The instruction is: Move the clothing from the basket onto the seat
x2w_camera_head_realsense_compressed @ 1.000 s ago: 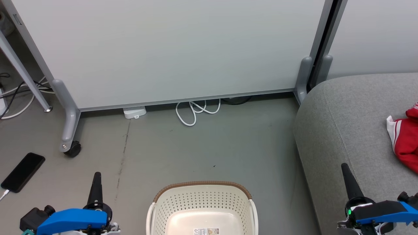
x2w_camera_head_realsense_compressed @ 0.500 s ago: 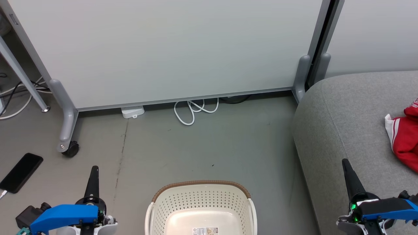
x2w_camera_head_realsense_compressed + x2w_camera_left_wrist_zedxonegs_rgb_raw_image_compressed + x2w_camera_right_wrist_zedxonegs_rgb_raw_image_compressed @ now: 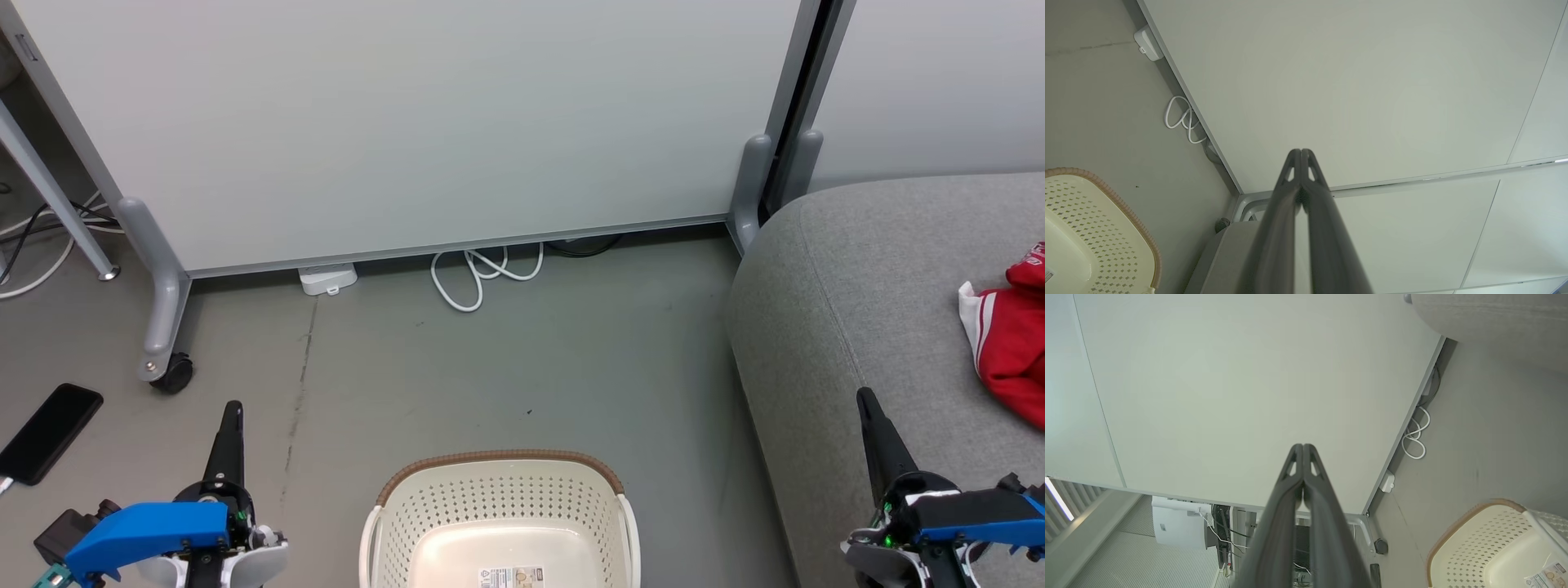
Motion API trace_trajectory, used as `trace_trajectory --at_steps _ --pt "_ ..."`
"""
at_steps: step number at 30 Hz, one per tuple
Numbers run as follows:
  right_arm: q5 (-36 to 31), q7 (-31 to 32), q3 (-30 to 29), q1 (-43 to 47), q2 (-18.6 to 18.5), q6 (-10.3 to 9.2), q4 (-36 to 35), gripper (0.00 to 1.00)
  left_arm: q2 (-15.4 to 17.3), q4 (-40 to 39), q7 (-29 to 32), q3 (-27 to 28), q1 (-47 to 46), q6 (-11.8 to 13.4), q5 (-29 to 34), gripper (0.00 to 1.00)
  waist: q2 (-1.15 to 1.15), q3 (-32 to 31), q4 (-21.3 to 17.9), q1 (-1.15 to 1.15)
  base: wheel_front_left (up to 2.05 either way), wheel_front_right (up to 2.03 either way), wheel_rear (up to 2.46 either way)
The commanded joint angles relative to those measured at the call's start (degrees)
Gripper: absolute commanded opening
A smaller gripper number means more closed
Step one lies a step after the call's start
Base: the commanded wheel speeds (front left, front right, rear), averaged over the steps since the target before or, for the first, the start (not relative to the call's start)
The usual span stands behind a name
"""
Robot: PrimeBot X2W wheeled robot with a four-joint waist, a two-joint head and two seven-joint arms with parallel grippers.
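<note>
nearest the robot, the basket (image 3: 498, 459) sat on the floor (image 3: 506, 367) between the two arms, and the part of its bottom i could see held nothing but a label. the left gripper (image 3: 232, 412) pointed forward on the basket's left, its two fingers pressed together on nothing. the right gripper (image 3: 866, 402) matched it on the basket's right, fingers together and empty, poised over the near edge of the seat (image 3: 857, 269). further along that cushion, ahead of the right gripper and out to its right, lay the clothing (image 3: 1008, 355). it was a red heap with white striped trim, resting on the seat and well apart from both grippers. what showed of it ran roughly away from the robot, and its right side was out of sight. the right arm was plainly the nearer, so i'd judge any further reach would fall to it. beyond everything stood a pale partition (image 3: 408, 122).
</note>
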Motion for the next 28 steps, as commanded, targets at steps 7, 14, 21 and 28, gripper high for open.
trace_trajectory --at_steps 7,14,21,28 --pt "4.1 0.9 -0.2 -1.4 -0.4 0.04 -0.5 0.00 0.0 -0.8 1.0 0.8 -1.3 -0.6 -3.8 0.00 0.00 0.1 -0.2 -0.01 0.00 0.00 0.00" --pt "6.5 1.4 -0.3 -1.6 -0.4 0.04 -0.6 0.00 -0.1 -1.1 1.7 1.0 -1.6 -0.6 -6.2 0.00 0.00 0.2 -0.4 -0.01 0.00 0.00 0.00" --pt "9.7 1.9 -0.3 -1.9 -0.4 0.04 -0.7 0.00 -0.1 -1.5 2.5 1.4 -1.9 -0.6 -9.2 0.00 0.00 0.4 -0.6 -0.01 0.00 0.00 0.00" --pt "10.7 2.1 -0.4 -2.0 -0.4 0.04 -0.7 0.00 -0.1 -1.6 2.8 1.5 -2.0 -0.6 -10.2 0.00 0.00 0.4 -0.6 -0.01 0.00 0.00 0.00"
